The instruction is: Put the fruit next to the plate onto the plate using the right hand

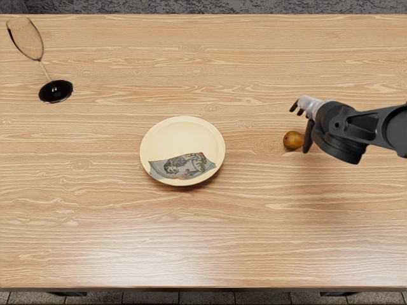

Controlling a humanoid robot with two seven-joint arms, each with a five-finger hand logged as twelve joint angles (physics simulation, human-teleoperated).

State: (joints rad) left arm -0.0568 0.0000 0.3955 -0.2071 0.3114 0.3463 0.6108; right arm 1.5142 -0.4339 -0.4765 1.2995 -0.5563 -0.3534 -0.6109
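Wood-grain table (pixel 203 241) over paved floor (pixel 191 297); right hand (pixel 315 119) beside the fruit (pixel 293 140), fingers (pixel 308 137) spread, holding nothing.

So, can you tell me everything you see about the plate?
The plate is round, shallow and cream-coloured, with a low raised rim; it looks like ceramic. It lies flat near the middle of the wooden table. A grey patterned patch covers its lower part. The fruit lies apart on its right, not touching it.
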